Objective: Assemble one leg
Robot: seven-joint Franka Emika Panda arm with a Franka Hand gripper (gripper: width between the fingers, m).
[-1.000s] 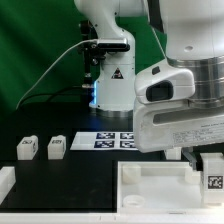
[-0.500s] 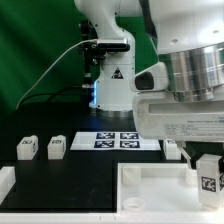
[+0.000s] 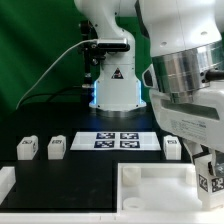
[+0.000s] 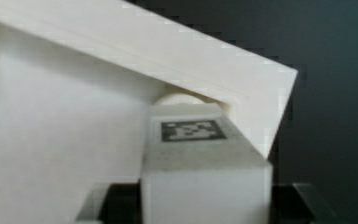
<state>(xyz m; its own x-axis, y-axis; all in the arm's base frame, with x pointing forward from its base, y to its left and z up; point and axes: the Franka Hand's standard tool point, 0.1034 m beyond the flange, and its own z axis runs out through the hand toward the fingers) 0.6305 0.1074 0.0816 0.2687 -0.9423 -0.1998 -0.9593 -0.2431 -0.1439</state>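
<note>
My gripper [image 3: 211, 176] is shut on a leg [image 3: 213, 184], a white block with a black-and-white tag, at the exterior view's right edge. It holds the leg at the right corner of the large white tray-like piece [image 3: 150, 186]. In the wrist view the leg [image 4: 195, 150] sits between my dark fingers [image 4: 123, 205], and its far end meets the corner of the white piece [image 4: 105, 90]. Two more legs [image 3: 27, 148] [image 3: 56, 147] stand at the left, and another leg [image 3: 172, 148] stands by my gripper.
The marker board [image 3: 115, 140] lies flat behind the tray-like piece, in front of the robot base [image 3: 112, 80]. A small white block [image 3: 5, 180] sits at the left edge of the black table.
The gripper has turned nearly in place with the leg in it. The leg sits at the same height, at the tray-like piece's right corner.
</note>
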